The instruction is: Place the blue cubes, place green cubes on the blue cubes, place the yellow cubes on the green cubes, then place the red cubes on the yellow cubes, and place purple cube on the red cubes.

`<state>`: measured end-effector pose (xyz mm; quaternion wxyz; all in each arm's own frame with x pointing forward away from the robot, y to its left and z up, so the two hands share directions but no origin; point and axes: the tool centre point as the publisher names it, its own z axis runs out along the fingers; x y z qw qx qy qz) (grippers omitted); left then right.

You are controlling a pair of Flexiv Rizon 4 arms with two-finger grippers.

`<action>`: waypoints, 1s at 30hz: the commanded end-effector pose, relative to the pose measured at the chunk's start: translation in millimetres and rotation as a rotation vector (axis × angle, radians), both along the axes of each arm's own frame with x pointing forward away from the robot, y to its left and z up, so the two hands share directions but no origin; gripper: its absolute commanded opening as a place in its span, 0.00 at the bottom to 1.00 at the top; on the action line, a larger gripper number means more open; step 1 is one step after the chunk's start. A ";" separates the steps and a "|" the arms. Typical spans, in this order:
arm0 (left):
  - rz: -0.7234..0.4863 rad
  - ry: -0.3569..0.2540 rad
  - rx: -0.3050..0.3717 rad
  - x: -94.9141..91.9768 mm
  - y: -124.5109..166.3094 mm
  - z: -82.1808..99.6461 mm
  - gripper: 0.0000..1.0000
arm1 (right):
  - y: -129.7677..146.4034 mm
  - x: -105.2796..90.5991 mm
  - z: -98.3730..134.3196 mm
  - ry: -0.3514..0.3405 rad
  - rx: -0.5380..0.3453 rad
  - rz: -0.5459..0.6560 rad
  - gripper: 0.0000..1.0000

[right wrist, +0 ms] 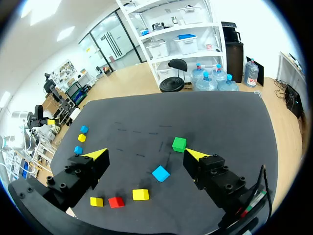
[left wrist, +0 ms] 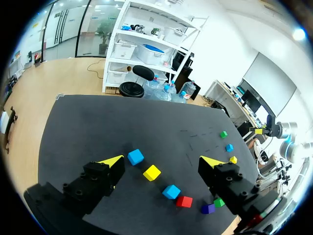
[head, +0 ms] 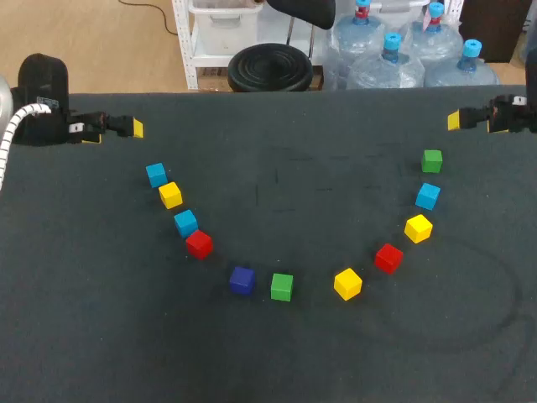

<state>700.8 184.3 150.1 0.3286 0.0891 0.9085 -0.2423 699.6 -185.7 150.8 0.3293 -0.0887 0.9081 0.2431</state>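
Expect rigid, light blue cubes [head: 156, 174]; pinch across opposite flat faces. Note left claw [left wrist: 163, 161], right claw [right wrist: 145, 153] open, empty.

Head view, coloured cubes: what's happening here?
Nothing is being handled yet. The left end effector and right end effector are both open and empty, at the far corners of the dark table. Eleven small coloured cubes lie loose in a U-shaped arc, none stacked, from a blue cube on the left to a green cube on the right.
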 end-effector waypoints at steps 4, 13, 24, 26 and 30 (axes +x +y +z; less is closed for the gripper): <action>0.000 0.000 -0.001 0.1 0.2 0.0 1.00 | 0.4 -0.2 0.1 0.000 -0.001 -0.002 1.00; 0.000 0.000 -0.001 0.1 0.2 0.0 1.00 | 0.4 -0.2 0.1 0.000 -0.001 -0.002 1.00; 0.000 0.000 -0.001 0.1 0.2 0.0 1.00 | 0.4 -0.2 0.1 0.000 -0.001 -0.002 1.00; 0.000 0.000 -0.001 0.1 0.2 0.0 1.00 | 0.4 -0.2 0.1 0.000 -0.001 -0.002 1.00; 0.000 0.000 -0.001 0.1 0.2 0.0 1.00 | 0.3 0.9 -0.3 -0.005 -0.006 0.015 1.00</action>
